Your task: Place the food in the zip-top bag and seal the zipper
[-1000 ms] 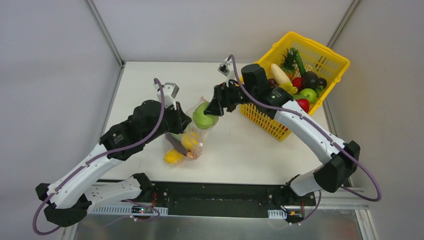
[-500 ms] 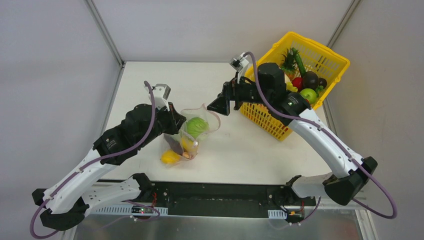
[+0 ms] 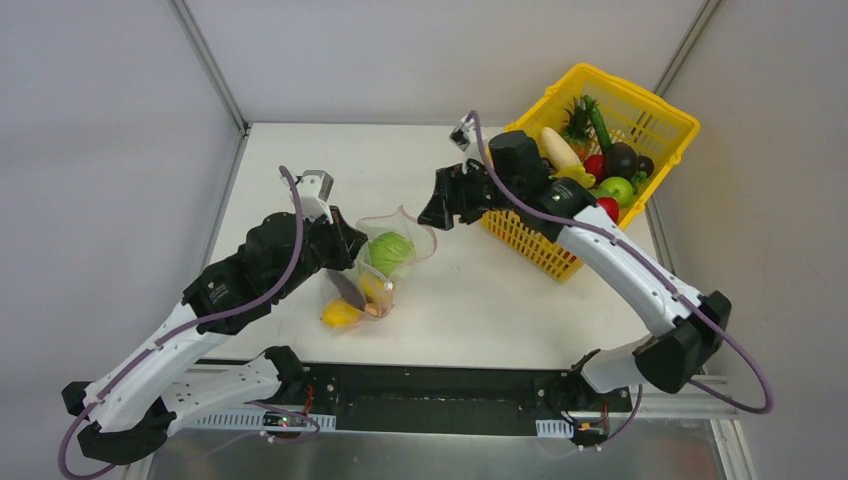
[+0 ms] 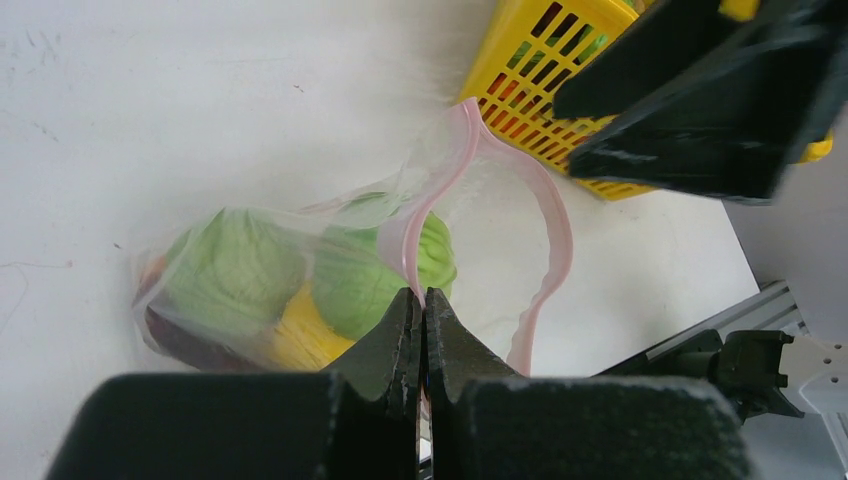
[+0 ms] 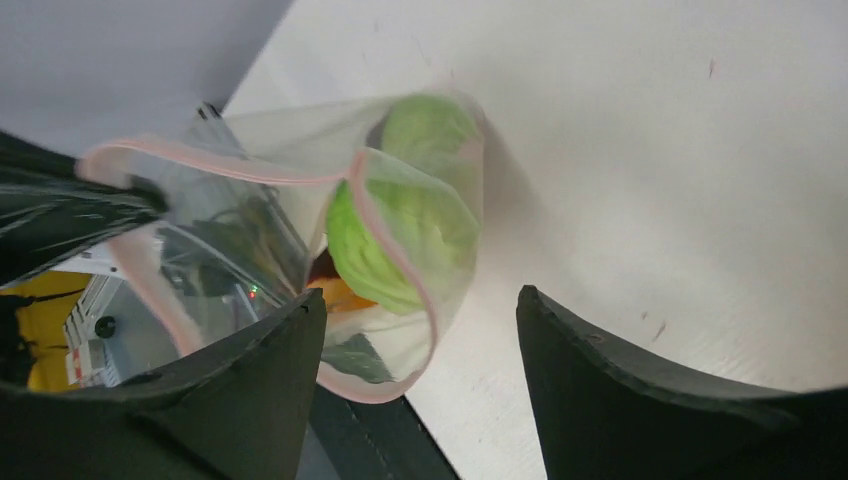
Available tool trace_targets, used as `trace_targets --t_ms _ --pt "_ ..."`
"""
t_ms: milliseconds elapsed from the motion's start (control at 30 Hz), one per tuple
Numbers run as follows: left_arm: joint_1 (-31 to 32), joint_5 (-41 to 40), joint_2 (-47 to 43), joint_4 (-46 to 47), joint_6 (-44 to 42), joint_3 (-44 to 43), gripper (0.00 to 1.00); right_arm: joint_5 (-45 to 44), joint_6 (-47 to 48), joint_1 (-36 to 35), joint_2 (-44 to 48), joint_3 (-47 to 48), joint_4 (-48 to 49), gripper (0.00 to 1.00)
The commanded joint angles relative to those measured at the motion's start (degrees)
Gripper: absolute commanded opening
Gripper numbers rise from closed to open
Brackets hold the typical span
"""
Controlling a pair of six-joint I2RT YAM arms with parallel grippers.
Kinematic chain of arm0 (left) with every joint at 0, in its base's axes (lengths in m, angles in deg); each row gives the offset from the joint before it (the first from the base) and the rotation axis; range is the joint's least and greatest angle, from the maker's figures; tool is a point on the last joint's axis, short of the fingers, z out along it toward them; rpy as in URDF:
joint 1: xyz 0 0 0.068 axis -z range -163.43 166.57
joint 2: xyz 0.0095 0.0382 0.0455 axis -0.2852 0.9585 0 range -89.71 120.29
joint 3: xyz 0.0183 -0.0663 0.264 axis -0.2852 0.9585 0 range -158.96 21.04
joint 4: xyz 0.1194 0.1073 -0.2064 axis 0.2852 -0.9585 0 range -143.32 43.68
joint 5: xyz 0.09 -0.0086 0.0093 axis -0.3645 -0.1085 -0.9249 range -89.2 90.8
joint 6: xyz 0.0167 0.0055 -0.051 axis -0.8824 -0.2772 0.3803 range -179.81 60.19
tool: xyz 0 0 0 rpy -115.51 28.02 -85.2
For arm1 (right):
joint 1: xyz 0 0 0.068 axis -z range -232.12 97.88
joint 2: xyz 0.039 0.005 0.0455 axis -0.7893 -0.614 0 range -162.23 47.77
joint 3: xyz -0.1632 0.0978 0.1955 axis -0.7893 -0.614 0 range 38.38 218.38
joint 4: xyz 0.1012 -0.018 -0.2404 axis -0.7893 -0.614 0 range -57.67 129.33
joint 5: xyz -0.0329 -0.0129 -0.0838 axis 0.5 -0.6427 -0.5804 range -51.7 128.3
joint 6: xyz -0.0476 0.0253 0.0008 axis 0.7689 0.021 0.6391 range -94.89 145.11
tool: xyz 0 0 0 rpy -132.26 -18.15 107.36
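While unclear overhead, left gripper (image 4: pixel 421 297) tight on zipper (image 4: pixel 562 240) (wrist view)

Clear zip-top bag (image 3: pixel 378 290), pink zipper (image 4: pixel 566 240), green cabbage (image 3: pixel 390 250), yellow lattice basket (image 3: pixel 525 238), white table (image 3: pixel 300 160)

My white table (image 3: pixel 480 300), with two things on it.
A clear bag (image 3: pixel 372 288) holding fruit and vegetables rests left of the middle, its mouth open toward the far right. A full yellow basket (image 3: pixel 525 238) sits at the far right corner, near that mouth but apart.
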Motion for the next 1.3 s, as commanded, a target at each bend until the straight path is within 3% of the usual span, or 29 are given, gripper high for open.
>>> trace_targets --t_ms 0,100,200,333,500,700,867,1067,1267 --pt "-0.48 -2.04 -0.82 4.43 0.54 -0.24 0.0 1.46 -3.67 -0.53 -3.77 0.3 -6.39 0.69" --pt "-0.47 -2.08 -0.68 4.19 0.37 -0.46 0.0 3.17 -3.34 -0.87 -3.69 -0.06 -5.87 0.58" --pt "-0.47 -2.35 -0.81 4.14 0.44 -0.4 0.0 3.21 -3.19 -1.23 -3.63 0.39 -5.68 0.26" --pt "-0.47 -2.76 -1.23 3.76 0.4 -0.4 0.0 3.72 -3.6 -1.21 -2.17 1.07 -3.47 0.02" --pt "-0.48 -3.82 -1.93 2.23 -0.2 -1.42 0.0 5.93 -5.88 -1.2 2.71 0.94 5.14 0.0" --pt "-0.48 -6.88 -3.77 -3.56 -2.71 -6.49 0.0 17.63 -16.48 -1.19 4.34 -2.56 23.65 0.0" --pt "-0.52 -12.83 -5.59 -7.77 -2.79 -6.9 0.0 12.29 -15.3 -1.18 -0.53 0.03 17.18 0.0" --pt "-0.48 -11.26 -8.08 -4.57 -3.02 -6.03 0.0 10.33 -14.38 -1.17 -2.0 -0.06 16.37 0.01" --pt "-0.49 -10.78 -4.34 -6.08 -4.2 -6.9 0.0 6.1 -12.06 -1.03 -4.35 -0.84 11.8 0.04"
